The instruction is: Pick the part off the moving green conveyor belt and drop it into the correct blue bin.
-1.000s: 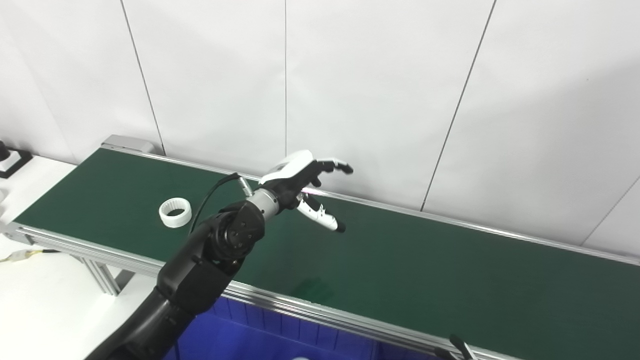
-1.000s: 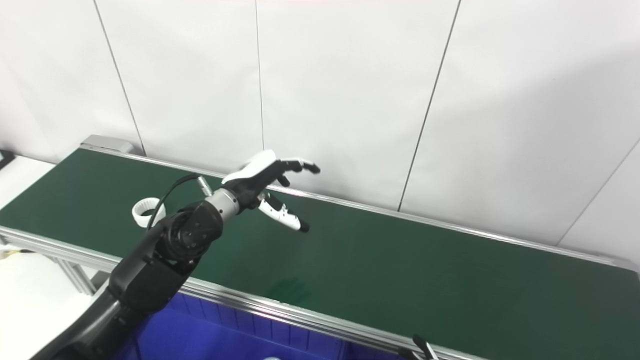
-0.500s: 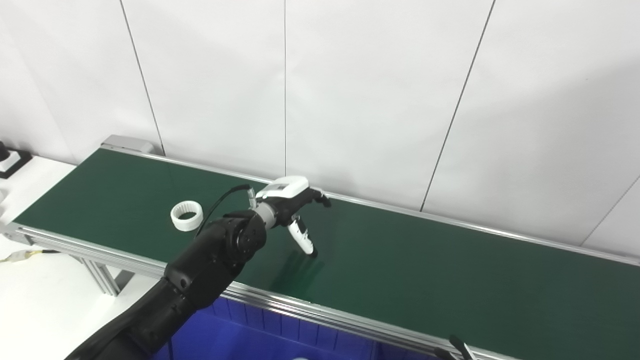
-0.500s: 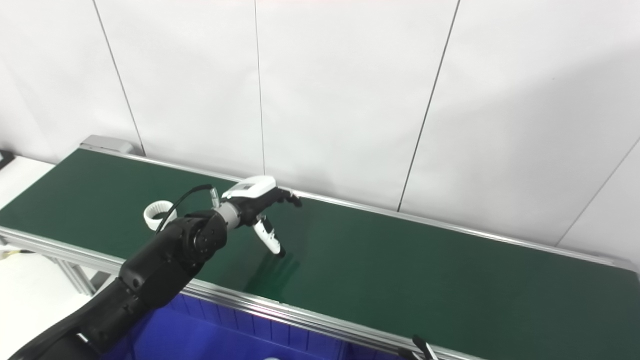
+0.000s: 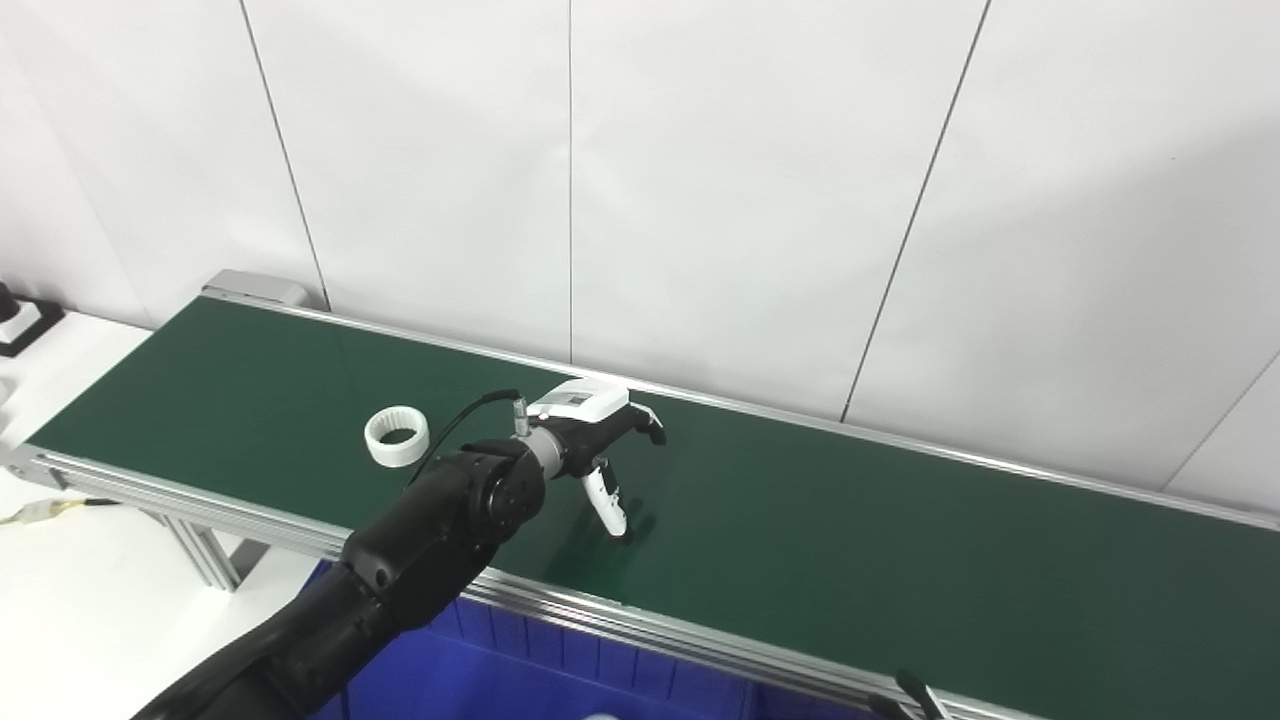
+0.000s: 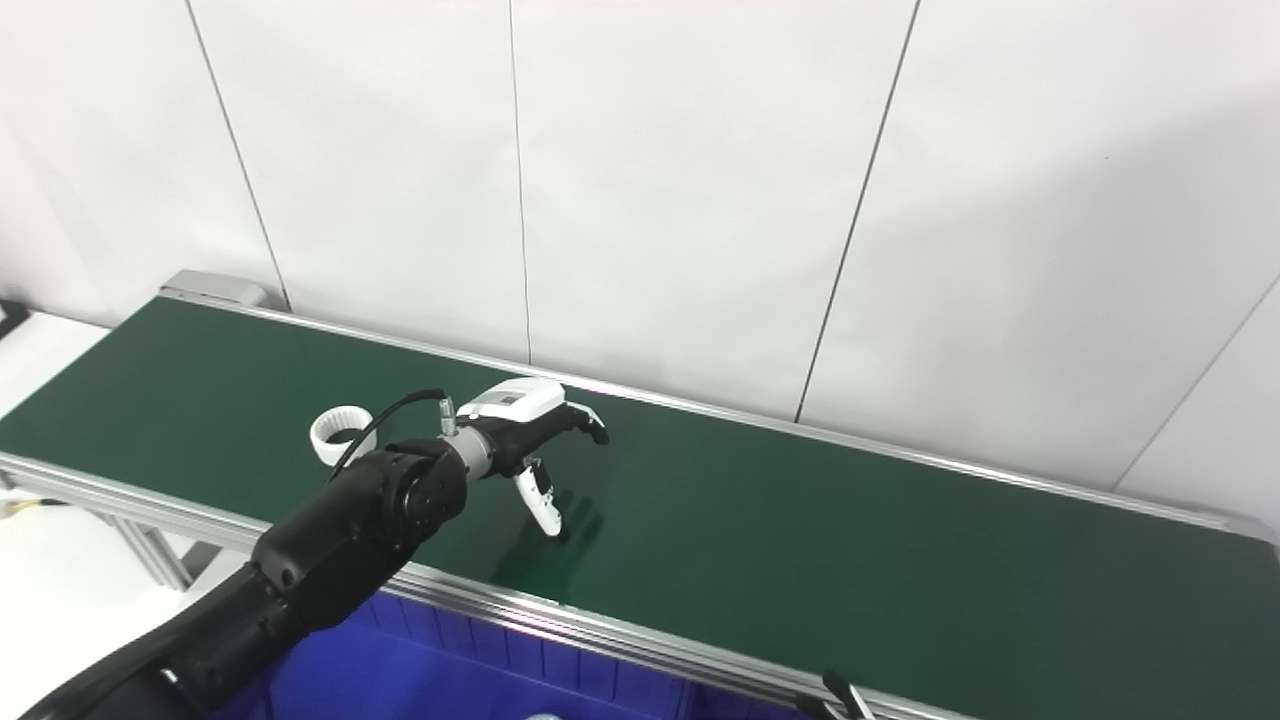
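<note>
Belt: green conveyor belt (image 5: 850, 540) runs from the upper left to the lower right, framed by aluminium side rails (image 5: 620, 618), with a white panelled wall (image 5: 700, 180) directly behind it.
Part: white ring with a ribbed inner face (image 5: 396, 437) lies flat on the belt, toward its near edge and left of the left hand, clearly apart from it; in the right eye view the arm's black cable crosses in front of part of it (image 6: 338, 433).
Left hand: left hand (image 5: 598, 438) reaches over the middle of the belt on a black forearm that comes up from the bottom left; white back plate facing up, fingers (image 5: 650, 426) curled forward and spread from the thumb, holding nothing.
Thumb: white thumb with a black tip (image 5: 608, 503) points down at the belt; its tip is at or just above the surface, and contact cannot be told.
Reflection: faint dark shadow of the hand shows on the belt just right of the thumb.
Right hand: only a thin dark piece (image 5: 912, 695) shows at the bottom edge on the right; whether its fingers are apart or together cannot be told.
Bin: blue bin (image 5: 560, 670) sits below the near rail at the bottom of the view, ribbed wall visible.
Worktop: white worktop (image 5: 90, 600) at lower left, beside the belt's frame legs.
</note>
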### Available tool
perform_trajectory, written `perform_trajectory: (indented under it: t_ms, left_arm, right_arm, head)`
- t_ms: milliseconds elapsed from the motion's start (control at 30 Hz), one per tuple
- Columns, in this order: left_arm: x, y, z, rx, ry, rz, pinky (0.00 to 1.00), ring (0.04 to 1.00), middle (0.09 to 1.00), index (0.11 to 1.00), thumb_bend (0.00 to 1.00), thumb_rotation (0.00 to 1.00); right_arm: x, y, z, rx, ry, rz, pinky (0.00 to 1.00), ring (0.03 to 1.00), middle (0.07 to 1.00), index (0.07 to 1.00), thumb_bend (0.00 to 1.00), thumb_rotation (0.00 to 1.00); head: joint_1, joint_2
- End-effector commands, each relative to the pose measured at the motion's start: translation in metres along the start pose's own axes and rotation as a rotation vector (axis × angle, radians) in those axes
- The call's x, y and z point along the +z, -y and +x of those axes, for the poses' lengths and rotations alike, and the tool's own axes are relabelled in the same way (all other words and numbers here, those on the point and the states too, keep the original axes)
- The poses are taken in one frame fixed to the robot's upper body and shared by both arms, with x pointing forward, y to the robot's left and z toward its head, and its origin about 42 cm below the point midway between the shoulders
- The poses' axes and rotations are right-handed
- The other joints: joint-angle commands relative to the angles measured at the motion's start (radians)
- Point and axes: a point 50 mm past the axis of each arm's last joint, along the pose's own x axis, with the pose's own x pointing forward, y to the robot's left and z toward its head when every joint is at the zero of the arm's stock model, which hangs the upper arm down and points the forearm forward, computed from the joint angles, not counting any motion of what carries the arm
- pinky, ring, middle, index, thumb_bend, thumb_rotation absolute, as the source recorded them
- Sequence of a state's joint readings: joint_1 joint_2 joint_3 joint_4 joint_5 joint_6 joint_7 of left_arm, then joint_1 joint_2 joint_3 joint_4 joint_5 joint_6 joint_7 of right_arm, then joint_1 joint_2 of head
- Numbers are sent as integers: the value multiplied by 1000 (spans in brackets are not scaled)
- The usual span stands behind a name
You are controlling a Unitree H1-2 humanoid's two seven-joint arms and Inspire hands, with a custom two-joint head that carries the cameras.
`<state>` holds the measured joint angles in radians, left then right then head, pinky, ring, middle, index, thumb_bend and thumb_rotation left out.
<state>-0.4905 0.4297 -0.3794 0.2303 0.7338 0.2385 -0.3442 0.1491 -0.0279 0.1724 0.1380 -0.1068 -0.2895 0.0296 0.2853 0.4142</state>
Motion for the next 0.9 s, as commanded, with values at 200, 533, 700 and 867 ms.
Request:
perform_trajectory:
  t_ms: [200,533,700,867]
  left_arm:
    - [2,-26,5,35,5,83,832,850,860,779,898,68]
    - [-2,-31,11,19,-7,101,874,855,860,776,902,92]
    - [-7,-35,13,19,-19,98,880,859,862,776,902,101]
    - [-11,-36,13,14,-34,93,881,866,862,778,914,119]
  right_arm:
    - [12,-2,3,-3,95,10,663,748,792,894,407,635]
    - [12,-1,1,-3,90,9,667,752,795,896,398,632]
    - [12,-1,0,-4,92,4,665,746,792,894,405,635]
    - [12,0,0,-3,95,2,661,744,791,893,404,638]
  head:
    - [-3,3]
    - [-1,3]
    - [-3,3]
    - [-2,3]
